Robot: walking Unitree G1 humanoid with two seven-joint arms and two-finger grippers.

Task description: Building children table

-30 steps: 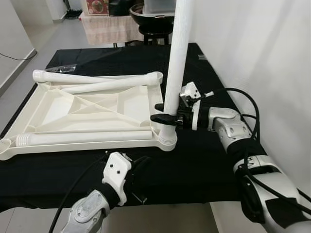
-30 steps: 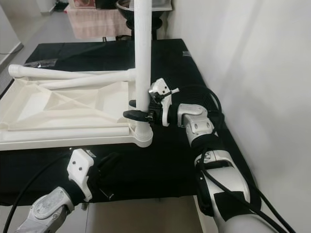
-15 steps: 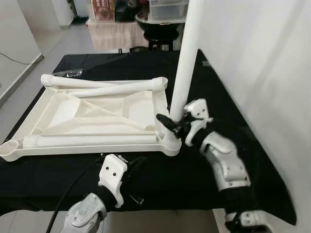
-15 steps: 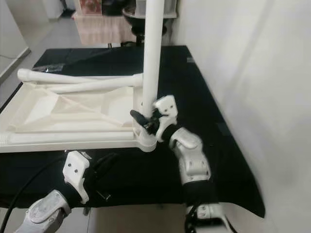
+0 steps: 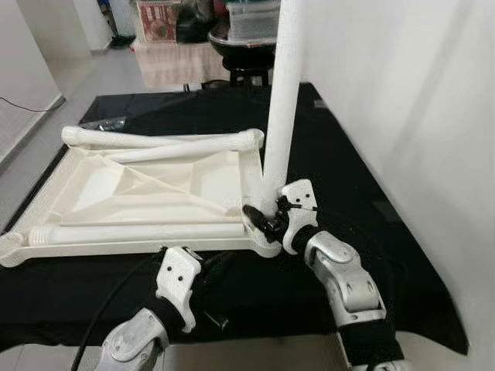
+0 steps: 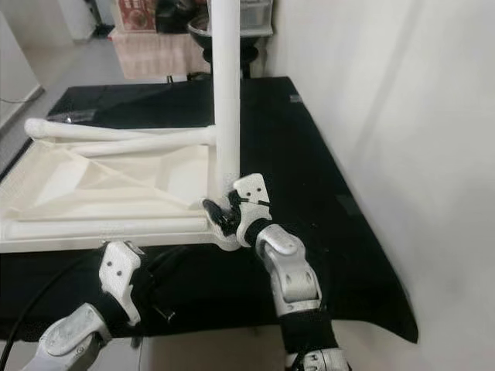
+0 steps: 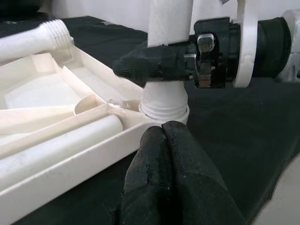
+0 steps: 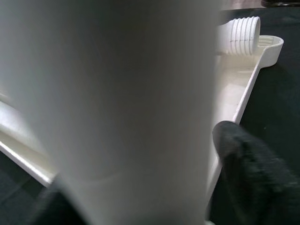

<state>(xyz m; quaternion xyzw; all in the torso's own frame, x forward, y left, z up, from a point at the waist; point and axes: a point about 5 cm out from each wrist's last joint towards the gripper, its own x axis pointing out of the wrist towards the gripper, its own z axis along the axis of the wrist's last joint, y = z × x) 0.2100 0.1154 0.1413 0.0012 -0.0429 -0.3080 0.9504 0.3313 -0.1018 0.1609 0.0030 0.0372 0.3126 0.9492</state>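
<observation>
Fingers of the right gripper point(image 5: 267, 219) pinch the upright table leg point(image 5: 280, 116) just above its corner socket in the upside-down tabletop point(image 5: 147, 182) – a skewed twist could cross-thread it – while the left gripper point(image 5: 207, 270), fingers pressed together, rests nearby.

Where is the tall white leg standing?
In the left eye view, the tall white leg stands upright in the near right corner socket of the upside-down white tabletop, with the right pincer clamped around its base.
</observation>
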